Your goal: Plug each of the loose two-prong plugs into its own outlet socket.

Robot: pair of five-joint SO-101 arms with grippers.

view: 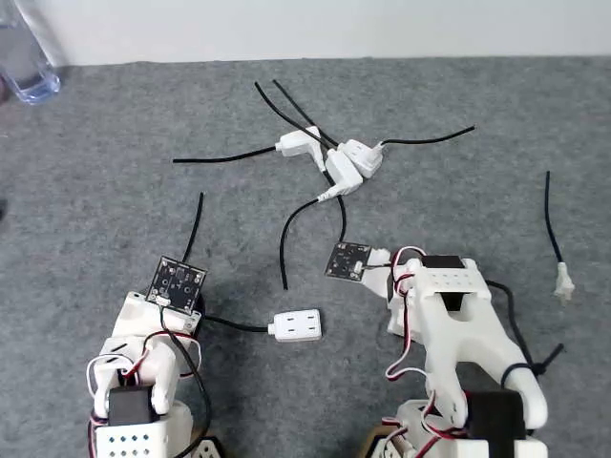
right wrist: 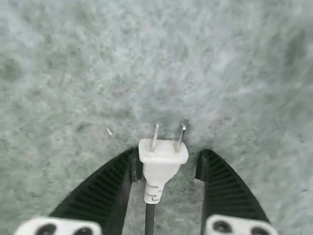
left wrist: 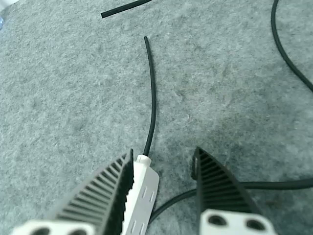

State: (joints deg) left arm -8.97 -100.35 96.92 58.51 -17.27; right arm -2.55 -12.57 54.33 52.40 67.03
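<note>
A white two-prong plug (right wrist: 164, 152) lies on the grey carpet between the fingers of my right gripper (right wrist: 168, 157), prongs pointing away. One finger touches it and a small gap shows at the other, so the gripper is open. In the high view this gripper (view: 378, 260) sits right of centre. My left gripper (left wrist: 164, 161) stands open low at the left (view: 178, 284). A white outlet socket (left wrist: 143, 193) rests against one of its fingers, its black cord (left wrist: 152, 93) running away. Another white socket (view: 297, 326) lies between the arms.
A tangle of white plugs and sockets with black cords (view: 341, 160) lies at the middle back. One more loose plug (view: 563, 282) lies at the far right. A clear container (view: 26, 67) stands in the back left corner. A black cord (left wrist: 274, 185) crosses beneath the left gripper.
</note>
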